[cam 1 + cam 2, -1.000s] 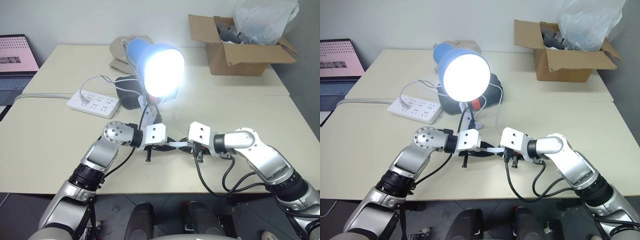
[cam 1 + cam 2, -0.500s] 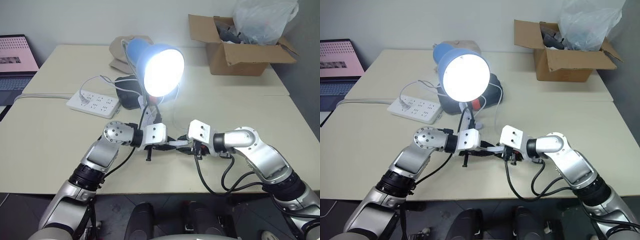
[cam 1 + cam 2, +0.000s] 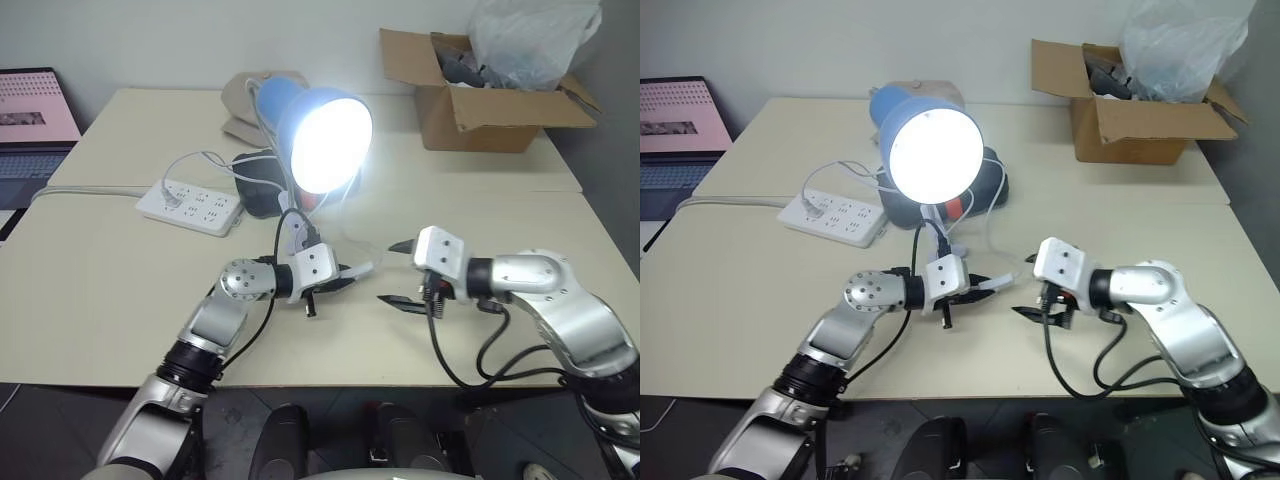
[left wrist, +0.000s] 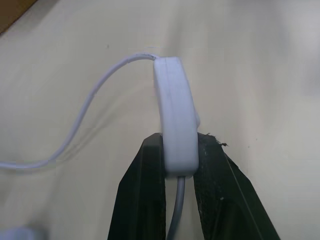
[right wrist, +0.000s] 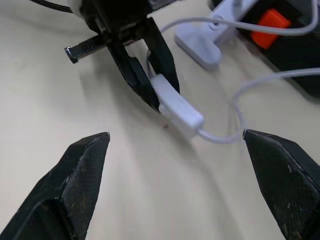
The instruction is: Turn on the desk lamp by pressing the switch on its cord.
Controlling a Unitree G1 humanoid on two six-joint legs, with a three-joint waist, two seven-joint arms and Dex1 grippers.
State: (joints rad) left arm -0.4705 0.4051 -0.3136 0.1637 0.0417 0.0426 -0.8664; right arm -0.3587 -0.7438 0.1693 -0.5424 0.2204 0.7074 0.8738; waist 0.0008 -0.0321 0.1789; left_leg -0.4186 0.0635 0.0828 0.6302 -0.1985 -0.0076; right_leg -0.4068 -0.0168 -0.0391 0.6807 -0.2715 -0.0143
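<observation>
Lamp lit, switch held: watch your left pinch
Your left gripper (image 4: 178, 165) pinches the switch (image 4: 175, 120), right gripper (image 3: 400, 272) jaws spread mid-frame; squeezing could toggle the desk lamp (image 3: 320, 135) off

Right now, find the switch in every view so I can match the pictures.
Left eye view: switch just below centre, at the left gripper tip.
Right eye view: switch just below centre, under the lit lamp.
Left wrist view: switch central, on edge, clamped.
Right wrist view: switch centre.
Shared landmark: the left gripper holding it.
</observation>
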